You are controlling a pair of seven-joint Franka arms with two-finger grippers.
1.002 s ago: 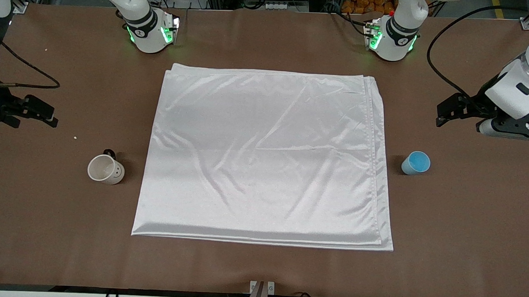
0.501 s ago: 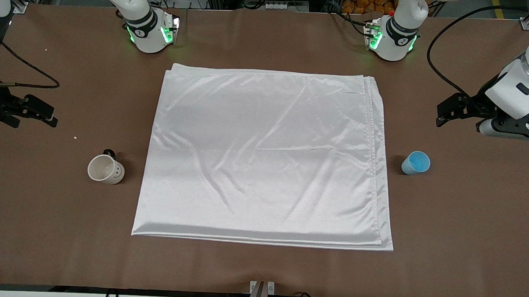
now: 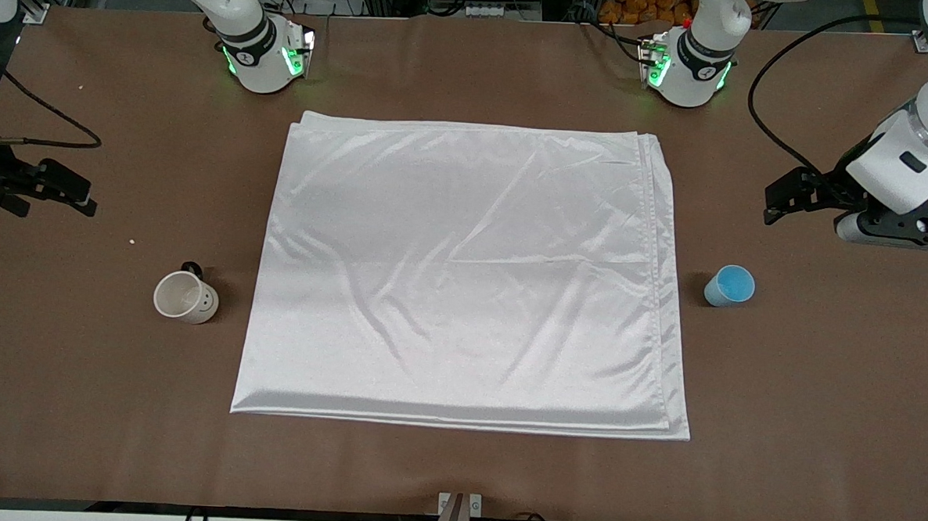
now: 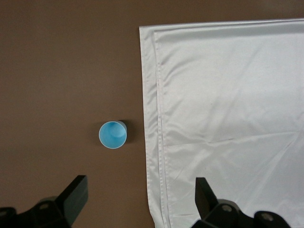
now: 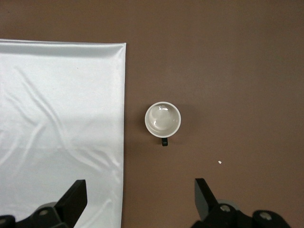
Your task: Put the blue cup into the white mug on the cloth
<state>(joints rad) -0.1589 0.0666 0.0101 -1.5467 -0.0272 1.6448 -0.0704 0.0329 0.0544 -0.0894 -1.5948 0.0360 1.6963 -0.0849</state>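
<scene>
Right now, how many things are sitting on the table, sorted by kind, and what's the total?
Cups: 1, the small light-blue plastic cup on the bare table.
Mugs: 1, the off-white ceramic mug with a black handle on the bare table.
Cloths: 1, the large shiny white folded cloth between them.
Total: 3

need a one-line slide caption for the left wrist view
Open left tool hangs above the brown table, blue cup upright beside the white cloth.
</scene>
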